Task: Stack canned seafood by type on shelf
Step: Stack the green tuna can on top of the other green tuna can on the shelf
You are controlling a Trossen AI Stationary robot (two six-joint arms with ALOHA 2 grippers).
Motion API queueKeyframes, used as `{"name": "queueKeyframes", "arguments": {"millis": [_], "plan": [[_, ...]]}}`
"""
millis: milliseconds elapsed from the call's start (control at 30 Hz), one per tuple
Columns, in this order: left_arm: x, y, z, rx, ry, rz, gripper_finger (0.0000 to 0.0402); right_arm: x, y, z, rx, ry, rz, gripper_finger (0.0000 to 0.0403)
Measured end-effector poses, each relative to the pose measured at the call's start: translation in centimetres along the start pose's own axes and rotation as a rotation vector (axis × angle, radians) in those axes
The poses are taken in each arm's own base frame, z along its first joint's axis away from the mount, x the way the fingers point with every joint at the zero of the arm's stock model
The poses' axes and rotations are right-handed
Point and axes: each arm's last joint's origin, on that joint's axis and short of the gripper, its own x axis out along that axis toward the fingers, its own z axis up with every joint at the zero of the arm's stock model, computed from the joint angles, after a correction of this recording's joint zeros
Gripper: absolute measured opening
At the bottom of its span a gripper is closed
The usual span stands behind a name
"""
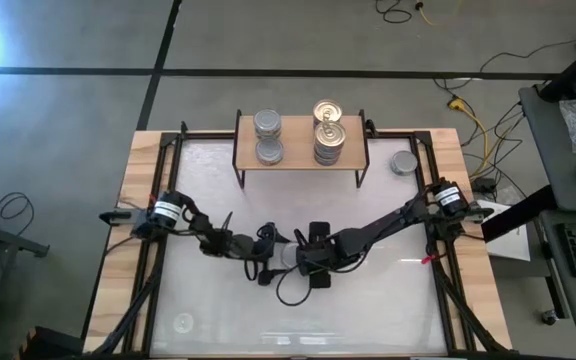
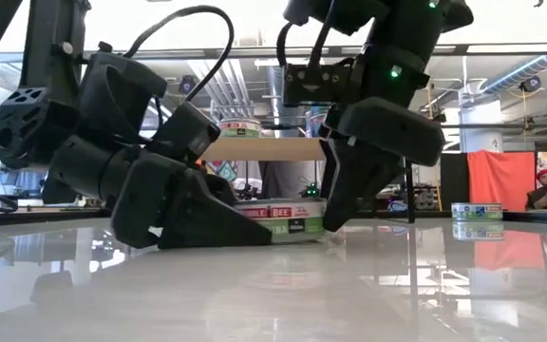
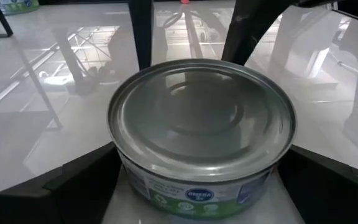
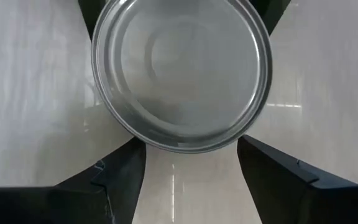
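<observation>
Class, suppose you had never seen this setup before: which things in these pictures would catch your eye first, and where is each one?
First, the two grippers meeting at the table's middle: the left gripper has open jaws around one silver-topped tin standing on the white table, and the right gripper is part open at the tin's edge. Next, the shelf at the far edge, carrying a stack of silver tins beside a stack of gold tins. A lone tin sits to its right.
</observation>
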Motion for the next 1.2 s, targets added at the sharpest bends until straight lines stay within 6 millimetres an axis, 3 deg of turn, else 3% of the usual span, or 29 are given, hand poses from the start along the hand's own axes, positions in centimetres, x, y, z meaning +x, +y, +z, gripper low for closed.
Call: {"name": "queueKeyframes", "arguments": {"millis": [333,633,900,1067,1200], "plan": [[0.6,0.0,0.4,-0.009,-0.004,0.001,0.0398,0.2,-0.6,0.1,-0.015,0.005,-0.003,0.0246],[-0.1,0.0,0.6,-0.098,-0.048,-0.016,0.0367,-0.5,-0.7,0.7,-0.044,0.002,0.01,0.0256],[-5.1,0.7,2.4,-0.138,-0.102,0.007,0.0363,-3.6,0.0,2.5,-0.04,0.029,-0.017,0.0278],[-9.0,1.4,4.8,-0.16,-0.194,0.017,0.0362,-6.5,0.5,4.4,-0.068,-0.002,-0.01,0.0272],[-11.0,1.7,6.9,-0.148,-0.206,0.048,0.0362,-8.8,0.3,6.0,-0.101,-0.048,-0.004,0.026]]}}
